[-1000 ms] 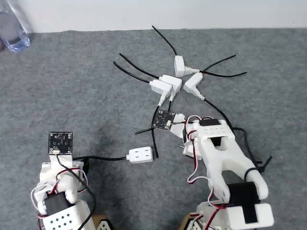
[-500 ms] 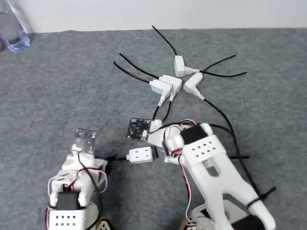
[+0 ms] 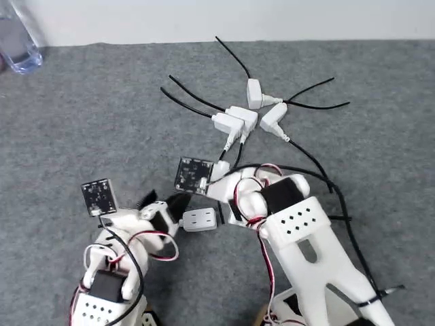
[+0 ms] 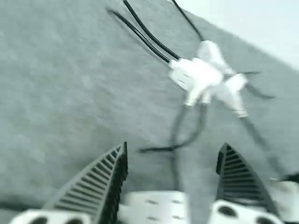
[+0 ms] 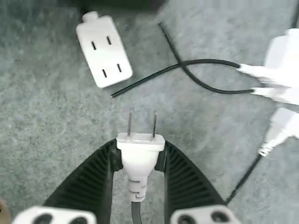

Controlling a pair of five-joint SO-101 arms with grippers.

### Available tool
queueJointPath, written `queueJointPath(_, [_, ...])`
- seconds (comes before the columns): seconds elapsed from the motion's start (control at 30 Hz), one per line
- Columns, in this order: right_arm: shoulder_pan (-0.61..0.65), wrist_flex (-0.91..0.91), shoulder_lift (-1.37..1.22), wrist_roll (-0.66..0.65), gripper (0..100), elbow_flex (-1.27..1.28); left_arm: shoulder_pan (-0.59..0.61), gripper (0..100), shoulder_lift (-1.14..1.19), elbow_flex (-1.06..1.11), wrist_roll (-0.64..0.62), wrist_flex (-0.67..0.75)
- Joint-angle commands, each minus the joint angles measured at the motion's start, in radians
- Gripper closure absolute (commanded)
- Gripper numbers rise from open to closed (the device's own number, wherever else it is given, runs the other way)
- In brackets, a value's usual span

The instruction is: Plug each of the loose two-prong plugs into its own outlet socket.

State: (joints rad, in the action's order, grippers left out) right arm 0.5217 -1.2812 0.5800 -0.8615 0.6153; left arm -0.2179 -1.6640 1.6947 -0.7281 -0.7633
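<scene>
**Outlet block** [image 3: 200, 218]: white, lying flat on the grey bench [image 3: 81, 122] between the two arms. The slot pairs face up, and those in view are unoccupied.

**Held plug** [image 5: 140, 140]: white, two-prong, clamped at its body between the fingers of the right gripper [image 5: 139, 151]. The prongs point ahead toward the block, near it but apart.

**Left gripper** [image 4: 174, 156]: fingers apart, one to each side of the block's cord end. They do not touch the block.

**Stray cord** [image 5: 154, 74]: black, lying on the bench between the prongs and the block.

**Other outlet blocks** [image 3: 245, 112]: four, white, with plugs already in them, bunched farther up the bench, well apart from the block, with cords splayed outward.

**Clear container** [image 3: 17, 41]: at the far corner, not involved.

**Hazards (judged):**
- The block is not gripped, so a sideways push from the prongs would likely slide it instead of seating the plug.
- The slots face up while the prongs lie roughly level, so without tilting down they would strike the casing.
- The stray cord could snag the prongs on approach.

**Change from a second ago:**
- The left arm, then drawn back near the bench's front edge, has swung across to the block.
- The right arm has shifted toward the block with its plug.
- The outlet blocks lie where they did.
</scene>
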Motion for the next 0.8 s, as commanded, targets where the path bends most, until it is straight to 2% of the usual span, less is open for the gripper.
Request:
queueJointPath(0.0, [0.067, -0.051, 0.031, 0.020, 99.0, -0.118, -0.077, 71, -0.012, -0.005, -0.199, 0.074])
queueJointPath(0.17, [0.134, -0.102, 0.028, 0.041, 99.0, -0.169, -0.089, 71, -0.012, -0.005, -0.215, 0.178])
queueJointPath(0.37, [0.171, -0.108, 0.031, 0.063, 99.0, -0.173, -0.092, 71, -0.011, -0.005, -0.215, 0.160])
queueJointPath(0.77, [0.047, -0.027, -0.031, 0.025, 99.0, -0.173, -0.092, 71, -0.011, -0.005, -0.215, 0.153])
